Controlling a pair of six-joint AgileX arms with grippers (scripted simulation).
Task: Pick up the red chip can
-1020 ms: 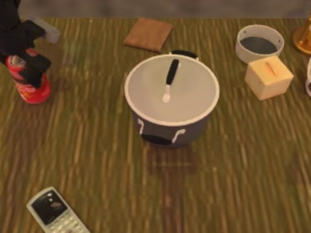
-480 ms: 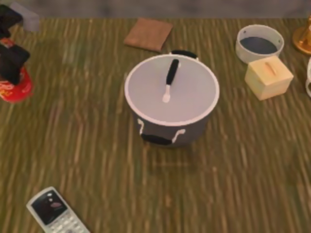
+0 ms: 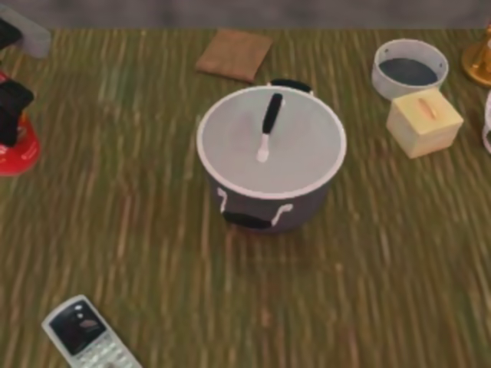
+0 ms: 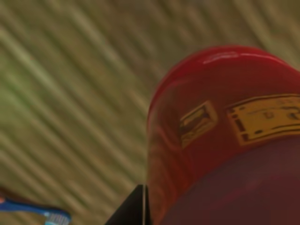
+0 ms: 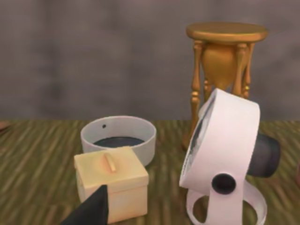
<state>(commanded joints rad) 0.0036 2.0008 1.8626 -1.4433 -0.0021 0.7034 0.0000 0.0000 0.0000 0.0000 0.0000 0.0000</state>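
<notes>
The red chip can (image 3: 20, 149) is at the far left edge of the top view, half cut off by the picture's border. My left gripper (image 3: 11, 109) is shut on it from above, its dark fingers hiding the lid. In the left wrist view the can (image 4: 220, 126) fills the right part of the picture, showing red wall, yellow marks and a dark band, with one black finger (image 4: 133, 212) against its side. The table looks blurred and well below it. My right gripper (image 5: 96, 211) is parked off the top view's right side, near the cream box.
A large grey pot with lid (image 3: 270, 157) stands mid-table. A brown pad (image 3: 234, 54) lies behind it. At the right are a white bowl (image 3: 410, 69), cream box (image 3: 423, 121), golden hourglass (image 3: 479, 61) and white fan-like device (image 5: 225, 154). A phone (image 3: 88, 333) lies front left.
My left gripper has carried the can leftward to the edge of the top view, and it seems to be higher. Nothing else has moved.
</notes>
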